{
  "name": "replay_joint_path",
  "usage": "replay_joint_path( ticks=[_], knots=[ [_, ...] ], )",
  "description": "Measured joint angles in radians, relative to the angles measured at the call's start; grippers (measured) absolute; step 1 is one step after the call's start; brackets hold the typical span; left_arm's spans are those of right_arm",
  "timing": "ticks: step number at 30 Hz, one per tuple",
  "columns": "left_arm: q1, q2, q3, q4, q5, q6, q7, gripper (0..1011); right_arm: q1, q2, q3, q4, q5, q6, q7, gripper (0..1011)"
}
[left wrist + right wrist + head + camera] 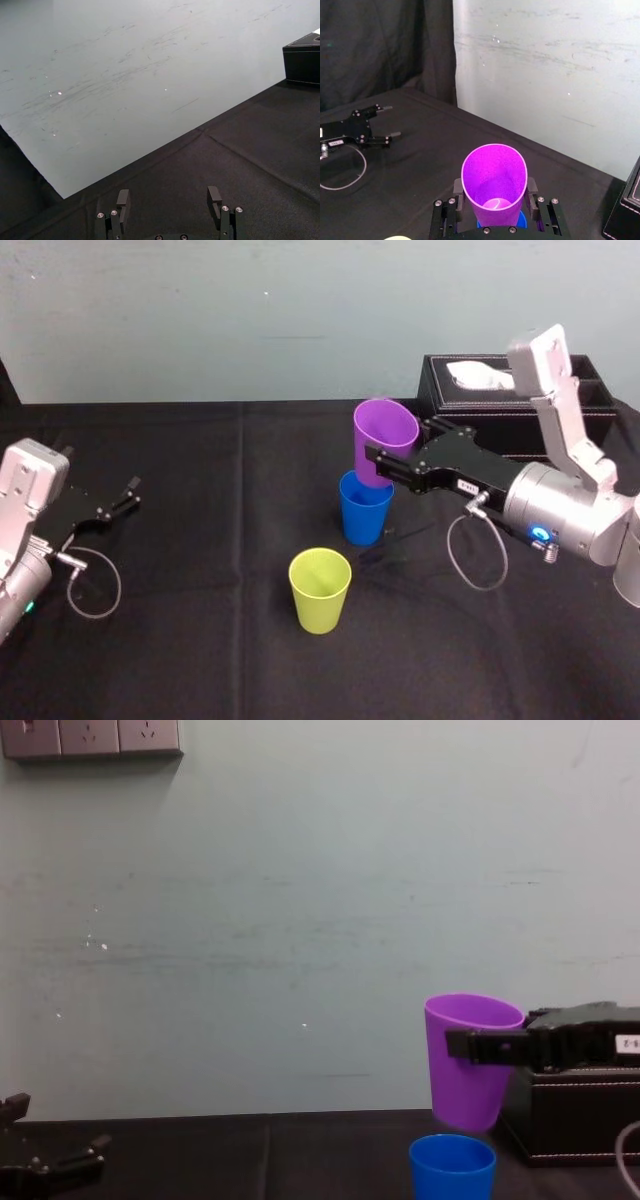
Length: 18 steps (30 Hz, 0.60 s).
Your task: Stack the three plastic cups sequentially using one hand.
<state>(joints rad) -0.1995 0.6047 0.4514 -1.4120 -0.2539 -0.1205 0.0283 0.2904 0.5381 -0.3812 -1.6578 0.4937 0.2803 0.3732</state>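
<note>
Purple cup (pixel 384 440) is pinched betw. the R gripper (pixel 495 190) fingers, hanging just over the blue cup (pixel 365 508), which stands right below the tips. Green cup (pixel 320 589) stands near, past the tips & closer to the robot. L gripper (pixel 167 200) is parked well apart on the left, fingers spread.

Raised cup (pixel 383 440) above rear cup (pixel 364 512); front cup (pixel 320 590) nearer, leftward; box (pixel 470 405) behind right.
</note>
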Motion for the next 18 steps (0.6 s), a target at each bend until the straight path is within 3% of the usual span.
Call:
replay_joint_path(
  ticks=[18],
  knots=[
    [0.0, 0.0, 0.0, 0.0, 0.0, 0.0, 0.0, 1010, 0.027, -0.029, -0.02, 0.068, -0.027, 0.004, 0.001, 723]
  ],
)
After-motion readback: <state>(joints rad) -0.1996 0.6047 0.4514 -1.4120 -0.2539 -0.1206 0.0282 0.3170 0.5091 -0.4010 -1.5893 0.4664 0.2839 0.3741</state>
